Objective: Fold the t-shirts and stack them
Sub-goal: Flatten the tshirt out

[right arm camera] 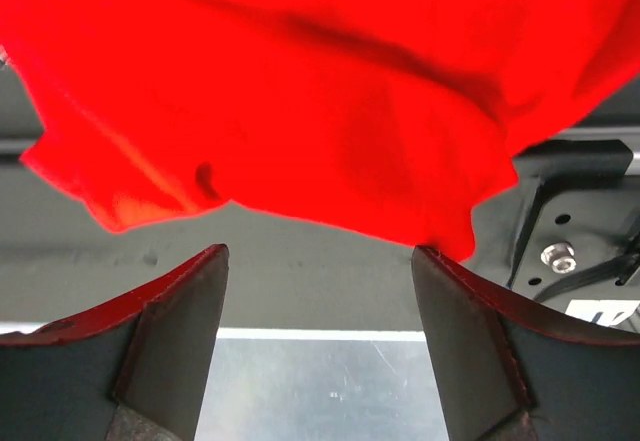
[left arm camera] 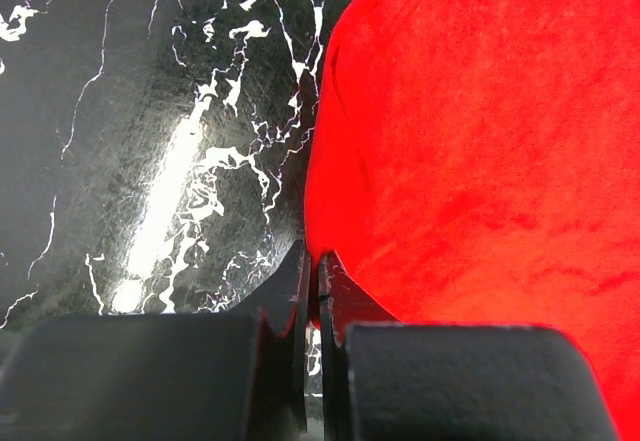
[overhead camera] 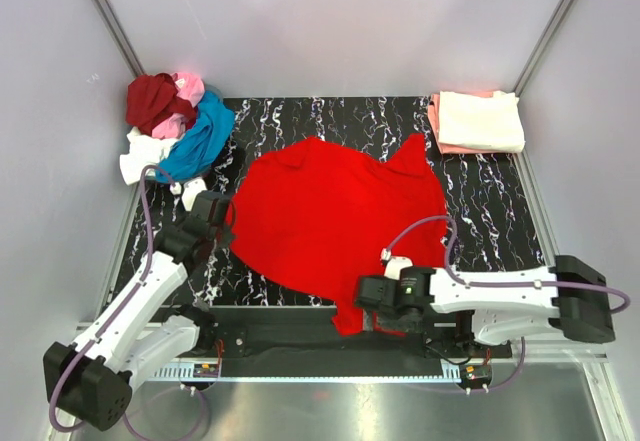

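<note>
Centrally on the black marbled counter (overhead camera: 480, 211) lies the bright red t-shirt (overhead camera: 340, 216), spread open and rumpled, its near hem drooping over the counter's front edge. The left arm (overhead camera: 150, 286) rises from its base at the near left corner and stretches forward and slightly inward, wrist bent low toward the counter, so that the left jaws meet the shirt's left edge. From the left wrist camera those jaws are pressed almost together with only a sliver of gap between them, and the red edge sits right at their tips; whether any cloth is caught there I cannot tell. The right arm (overhead camera: 500, 296) lies nearly level along the front of the counter, reaching leftward from its base at the near right, with the right jaws just beside the overhanging hem. Its wrist camera shows the right jaws spread wide, with the red cloth hanging beyond the tips and none of it between them. At the far left corner sits a loose heap: a dark red shirt (overhead camera: 150, 99), a pink shirt (overhead camera: 188, 88), a blue shirt (overhead camera: 205, 136) and a white shirt (overhead camera: 145, 153). At the far right corner a folded cream shirt (overhead camera: 480, 119) rests on top of a folded salmon shirt (overhead camera: 437, 126).
</note>
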